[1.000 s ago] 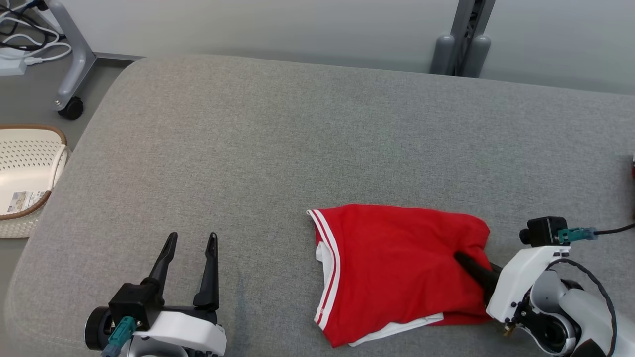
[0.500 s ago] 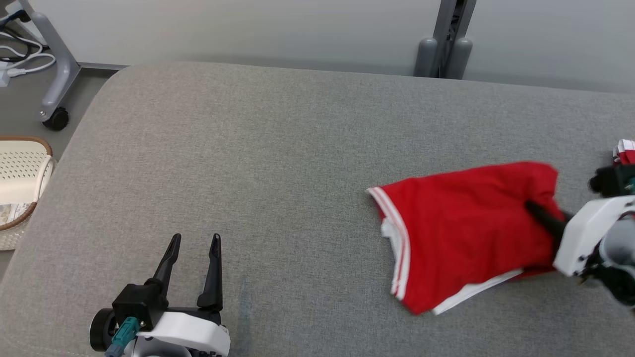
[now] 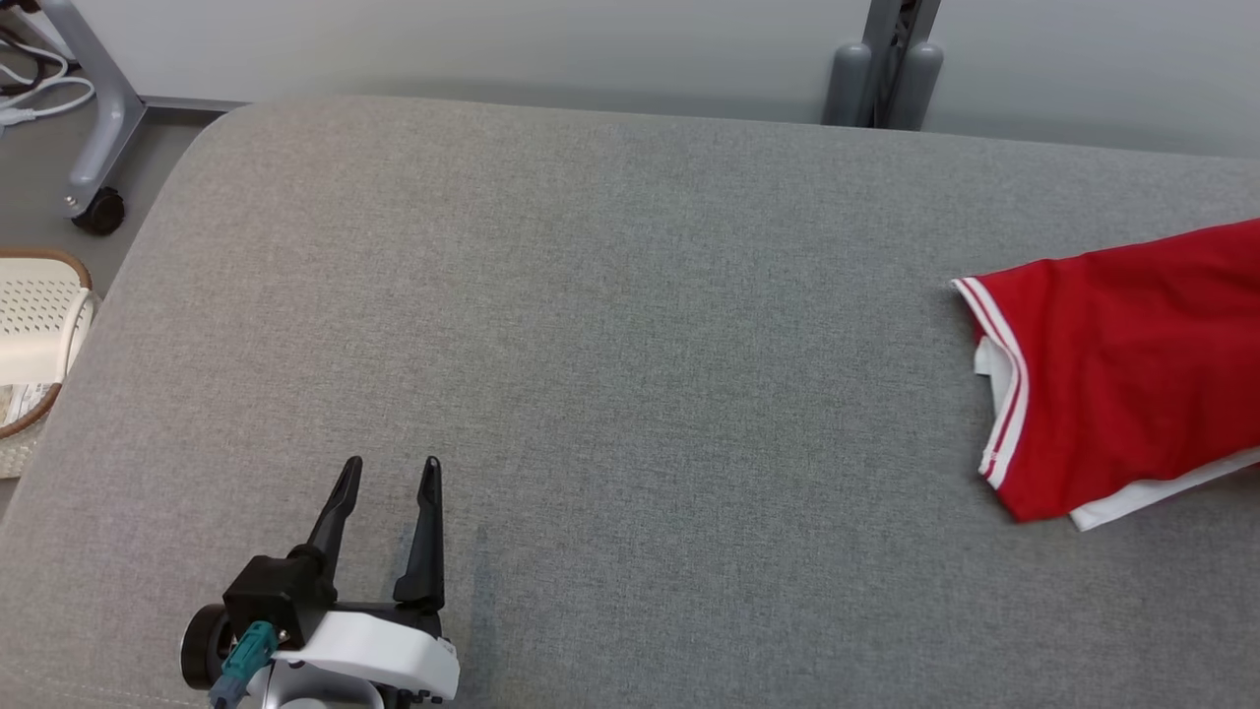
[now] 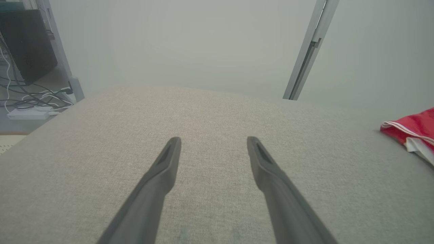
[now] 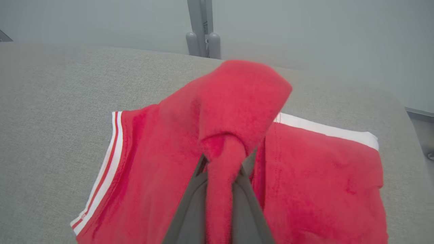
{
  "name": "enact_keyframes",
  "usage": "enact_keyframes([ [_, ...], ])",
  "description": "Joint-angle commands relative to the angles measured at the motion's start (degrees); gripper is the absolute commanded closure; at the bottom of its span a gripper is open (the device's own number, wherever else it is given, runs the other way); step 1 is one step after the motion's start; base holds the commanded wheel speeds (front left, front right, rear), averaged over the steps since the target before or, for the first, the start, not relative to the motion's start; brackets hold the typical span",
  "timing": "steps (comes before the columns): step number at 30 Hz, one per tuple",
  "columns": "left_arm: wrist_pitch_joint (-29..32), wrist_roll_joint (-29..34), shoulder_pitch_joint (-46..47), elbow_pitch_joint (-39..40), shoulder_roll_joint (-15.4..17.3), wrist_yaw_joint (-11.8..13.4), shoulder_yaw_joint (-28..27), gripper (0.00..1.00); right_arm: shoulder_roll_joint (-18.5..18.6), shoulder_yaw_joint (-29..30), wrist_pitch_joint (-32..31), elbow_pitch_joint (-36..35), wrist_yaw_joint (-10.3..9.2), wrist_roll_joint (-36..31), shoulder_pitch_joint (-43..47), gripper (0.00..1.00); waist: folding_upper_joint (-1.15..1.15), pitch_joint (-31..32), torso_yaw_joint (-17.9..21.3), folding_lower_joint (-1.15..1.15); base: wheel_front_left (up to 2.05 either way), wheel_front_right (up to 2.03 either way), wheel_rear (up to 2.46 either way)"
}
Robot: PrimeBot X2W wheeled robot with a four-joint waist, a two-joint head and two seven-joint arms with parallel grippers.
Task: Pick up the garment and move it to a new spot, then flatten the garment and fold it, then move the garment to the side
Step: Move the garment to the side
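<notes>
The garment [image 3: 1122, 374] is a folded red piece with white striped trim, lying at the right edge of the grey cushioned surface [image 3: 610, 325] in the head view. It also peeks in at the right of the left wrist view as a red garment [image 4: 412, 130]. In the right wrist view my right gripper [image 5: 222, 159] is shut on a bunched fold of the garment [image 5: 152, 162], which humps up over the fingertips. My left gripper [image 3: 389, 473] stands open over bare cushion at the lower left, nothing between its fingers [image 4: 162, 169].
A cream perforated basket [image 3: 34, 345] sits on the floor off the cushion's left edge. A wheeled grey stand [image 3: 94, 118] and cables are at the back left. A grey post [image 3: 881, 59] rises behind the cushion against the pale wall.
The right gripper has dragged the garment to the right and farther back across the cushion, leaving the head view. The head camera has shifted a little. The left gripper has stayed put.
</notes>
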State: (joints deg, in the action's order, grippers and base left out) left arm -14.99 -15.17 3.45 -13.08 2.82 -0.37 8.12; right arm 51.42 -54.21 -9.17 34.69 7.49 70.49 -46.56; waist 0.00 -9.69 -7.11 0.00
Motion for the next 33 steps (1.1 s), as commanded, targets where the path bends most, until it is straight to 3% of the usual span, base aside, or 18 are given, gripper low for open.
enact_keyframes([
  [1, -0.26, -0.23, 0.87, 0.00, 0.24, 0.06, -0.17, 0.00, 1.27, -0.25, -0.43, 0.63, 0.00, -0.76, -0.99, 1.00, 0.00, -0.27, -0.06, 0.00, 0.00, 0.00, 0.00],
  [11, -0.26, 0.71, 2.06, 0.07, 0.22, -0.41, -0.94, 0.00, 6.86, -3.01, -1.01, 9.21, 0.00, -10.00, -6.04, 1.00, 0.00, -2.94, 0.08, 0.00, 0.00, 0.00, 0.00],
  [26, -0.26, 2.35, 4.37, 0.10, 0.25, -2.05, -1.62, 0.00, 3.02, -6.16, 0.98, 26.22, -0.01, -26.64, -14.74, 1.00, 0.00, -8.80, 1.57, 0.00, 0.00, 0.00, 0.00],
  [33, -0.26, 2.70, 4.99, -0.11, 0.23, -2.62, -1.56, 0.00, -0.79, -5.98, 1.92, 31.63, -0.01, -28.64, -14.93, 1.00, 0.00, -10.46, 1.92, 0.00, 0.00, 0.00, 0.00],
])
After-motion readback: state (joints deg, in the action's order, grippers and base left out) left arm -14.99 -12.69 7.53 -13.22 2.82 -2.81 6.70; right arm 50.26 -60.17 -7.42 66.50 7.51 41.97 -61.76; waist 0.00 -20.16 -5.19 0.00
